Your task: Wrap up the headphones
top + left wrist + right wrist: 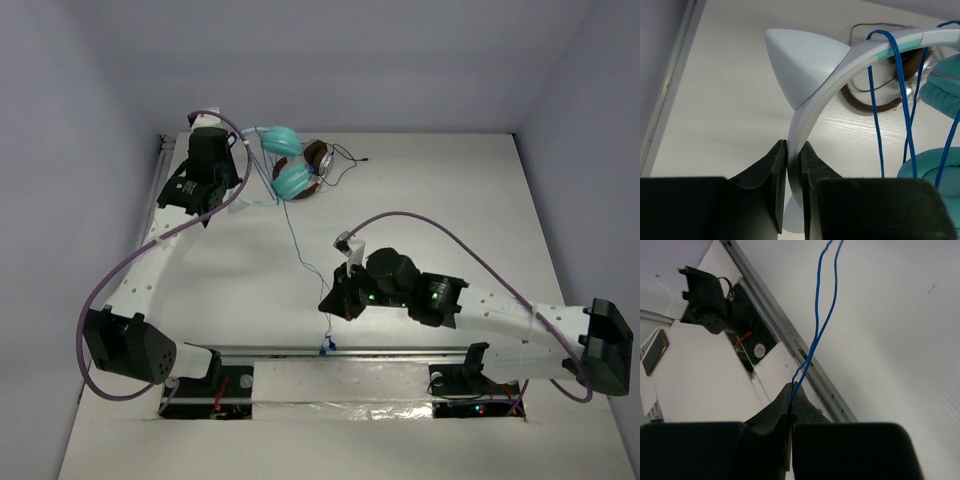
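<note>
The headphones [285, 160] are found at about 11 o'clock on the table [480, 200], with the teal ear cups [292, 181] just beside a second, brown-and-silver pair [320, 158], which is at their 3 o'clock. The white headband [812, 100] is held by the left gripper [793, 155], whose jaws are closed almost completely on its thin edge, so the headphones seem to be kept upright. In the left wrist view some strands of the blue cable [879, 100] are seen hanging over the headband, so it is judged that a few turns are already made. A long part of the cable is not wrapped: in the top view it is stretched from the ear cups towards 5 o'clock, down to the right gripper [791, 405] near the middle of the table. There two blue strands are pinched between jaws that are fully closed. A short blue piece is seen by the metal rail [400, 350] at 6 o'clock; whether it is the plug cannot be told. Most of the winding is probably left to be done
</note>
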### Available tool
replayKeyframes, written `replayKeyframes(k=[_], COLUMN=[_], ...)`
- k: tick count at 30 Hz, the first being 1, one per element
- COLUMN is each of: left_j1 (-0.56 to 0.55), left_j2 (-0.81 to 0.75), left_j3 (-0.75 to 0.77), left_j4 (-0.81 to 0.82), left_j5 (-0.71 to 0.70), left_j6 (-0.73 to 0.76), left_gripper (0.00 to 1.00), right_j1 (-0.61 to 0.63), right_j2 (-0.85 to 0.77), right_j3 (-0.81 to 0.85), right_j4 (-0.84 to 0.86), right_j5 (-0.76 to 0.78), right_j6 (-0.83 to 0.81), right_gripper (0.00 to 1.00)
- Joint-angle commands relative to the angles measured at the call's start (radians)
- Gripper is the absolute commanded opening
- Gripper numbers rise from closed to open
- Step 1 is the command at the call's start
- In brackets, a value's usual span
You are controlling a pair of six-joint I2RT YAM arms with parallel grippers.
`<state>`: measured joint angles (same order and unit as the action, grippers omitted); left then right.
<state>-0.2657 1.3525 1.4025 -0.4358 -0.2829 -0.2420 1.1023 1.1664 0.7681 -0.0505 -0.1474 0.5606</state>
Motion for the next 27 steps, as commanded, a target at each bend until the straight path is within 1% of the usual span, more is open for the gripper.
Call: replayKeyframes(k=[1,3,6,9,13,17,18,21,22,25,27], left_j1=[-0.003,-0.012,-0.046,-0.090,-0.133,-0.190,-0.217,-0.241,-0.241,-0.251,-0.285], left_j2=[-0.064,-0.067,-0.070,-0.052,-0.018,0.008,0.008,-0.015,-0.036,-0.065,-0.070], left_j3=[-0.049,-0.085,-0.129,-0.175,-0.200,-0.198,-0.207,-0.241,-0.270,-0.322,-0.352], left_j4=[0.089,0.080,0.077,0.068,0.049,0.025,0.026,0.043,0.055,0.043,0.031], left_j5=[-0.129,-0.160,-0.156,-0.177,-0.196,-0.184,-0.152,-0.079,0.006,0.079,0.099], left_j6=[0.017,0.023,0.018,0.017,0.013,0.012,0.012,0.023,0.029,0.041,0.046], left_gripper=[0.00,0.00,0.00,0.00,0.00,0.00,0.00,0.00,0.00,0.00,0.00], right_j1=[0.013,0.013,0.013,0.013,0.013,0.013,0.013,0.013,0.013,0.013,0.013], right_j2=[-0.063,-0.063,-0.040,-0.016,0.019,0.055,0.070,0.082,0.088,0.108,0.119], right_j3=[0.150,0.261,0.399,0.509,0.614,0.674,0.691,0.691,0.692,0.685,0.691], right_j4=[-0.244,-0.334,-0.428,-0.474,-0.515,-0.546,-0.561,-0.568,-0.571,-0.572,-0.563], right_j5=[0.091,0.094,0.117,0.141,0.094,0.130,0.155,0.241,0.297,0.392,0.422], right_j6=[-0.080,-0.100,-0.148,-0.183,-0.224,-0.263,-0.277,-0.300,-0.315,-0.346,-0.361], right_gripper=[0.00,0.00,0.00,0.00,0.00,0.00,0.00,0.00,0.00,0.00,0.00])
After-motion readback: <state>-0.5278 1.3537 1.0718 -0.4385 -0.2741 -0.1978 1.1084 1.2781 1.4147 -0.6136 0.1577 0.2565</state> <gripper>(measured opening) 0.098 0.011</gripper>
